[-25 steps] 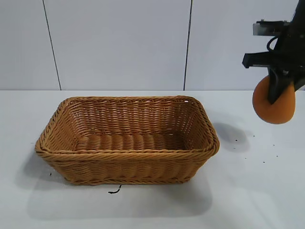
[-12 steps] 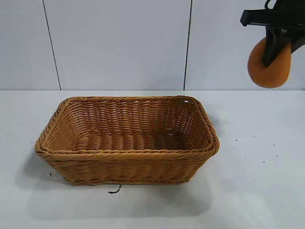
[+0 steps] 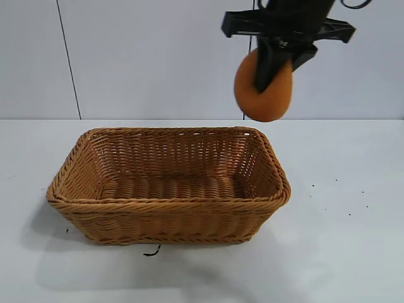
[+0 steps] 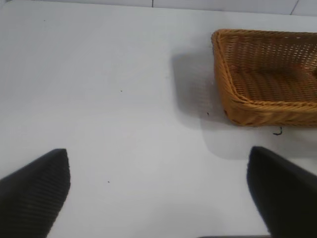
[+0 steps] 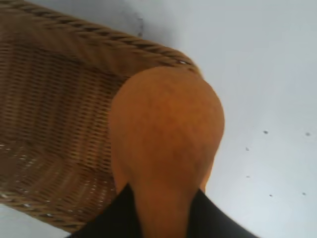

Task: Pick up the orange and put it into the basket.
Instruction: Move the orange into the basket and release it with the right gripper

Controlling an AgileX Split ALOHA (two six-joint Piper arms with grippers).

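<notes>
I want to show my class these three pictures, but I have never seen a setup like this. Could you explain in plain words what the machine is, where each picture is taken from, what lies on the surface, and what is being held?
This is a robot with two arms at a white table, each ending in a claw. One picture is taken from outside, looking the same way as the arms reach; the other two come from cameras on the wrists.

On the table stands a large rectangular tan woven wicker basket, with nothing in it.

In the outside view the right claw, black, hangs from above, shut on a rounded matte orange-brown fruit, held in the air over the basket's far right corner. Its wrist picture looks down past the fruit into the basket.

The left claw waits open beside the basket, holding nothing; its two dark fingertips frame that wrist picture.
</notes>
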